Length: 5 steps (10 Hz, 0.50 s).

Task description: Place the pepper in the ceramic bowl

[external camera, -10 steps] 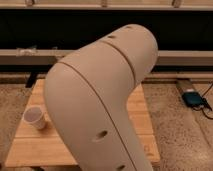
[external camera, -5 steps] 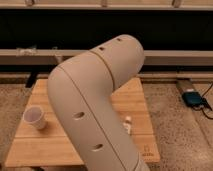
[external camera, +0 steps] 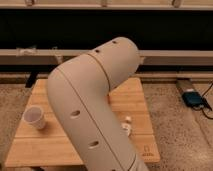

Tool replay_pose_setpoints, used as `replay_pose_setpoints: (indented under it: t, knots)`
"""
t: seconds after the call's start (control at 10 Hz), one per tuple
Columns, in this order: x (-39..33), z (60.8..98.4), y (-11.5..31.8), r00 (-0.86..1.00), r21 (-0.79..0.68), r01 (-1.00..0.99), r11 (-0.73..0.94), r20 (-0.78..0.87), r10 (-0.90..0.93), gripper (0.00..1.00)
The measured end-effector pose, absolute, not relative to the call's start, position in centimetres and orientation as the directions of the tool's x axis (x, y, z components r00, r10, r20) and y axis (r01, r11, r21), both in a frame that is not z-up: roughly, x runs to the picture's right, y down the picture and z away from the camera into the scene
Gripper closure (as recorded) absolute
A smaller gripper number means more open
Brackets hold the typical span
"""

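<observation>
A: Since the arm [external camera: 85,115] takes up the near middle of the camera view, what can you make out of the tool?

B: Nothing of it. The beige arm bends at an elbow near the upper centre and runs down to the bottom edge, and the tool is out of sight, so I cannot tell whether it is wide, narrow or holding something.

A: And the pepper, or the ceramic bowl?

B: Neither shows anywhere on the visible parts of the table [external camera: 142,122]. The arm hides the whole middle of the wooden top, so I cannot say where they lie.

A: What does show on the table, then?

B: At the left, a white paper cup [external camera: 35,117] stands upright, apart from the arm. Just right of the arm's lower part, a small whitish object [external camera: 127,125] lies on the wood; it is too small to identify.

A: Further back?

B: To the right of the table, on the speckled floor [external camera: 185,135], sits a dark blue device [external camera: 192,97] with a cable. Behind the table a pale rail [external camera: 170,57] runs across the view, with a dark wall [external camera: 70,30] above it.
</observation>
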<state>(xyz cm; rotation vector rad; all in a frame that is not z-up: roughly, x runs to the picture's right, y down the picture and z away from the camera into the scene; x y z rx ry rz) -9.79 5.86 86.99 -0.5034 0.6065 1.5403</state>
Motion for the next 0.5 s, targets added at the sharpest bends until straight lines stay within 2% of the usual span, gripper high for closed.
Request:
replay_pose_setpoints:
  t: [0.5]
  knots:
    - [-9.23,86.79,5.85,-0.047,0.065,-0.998,-0.008,-0.637,0.769,0.31]
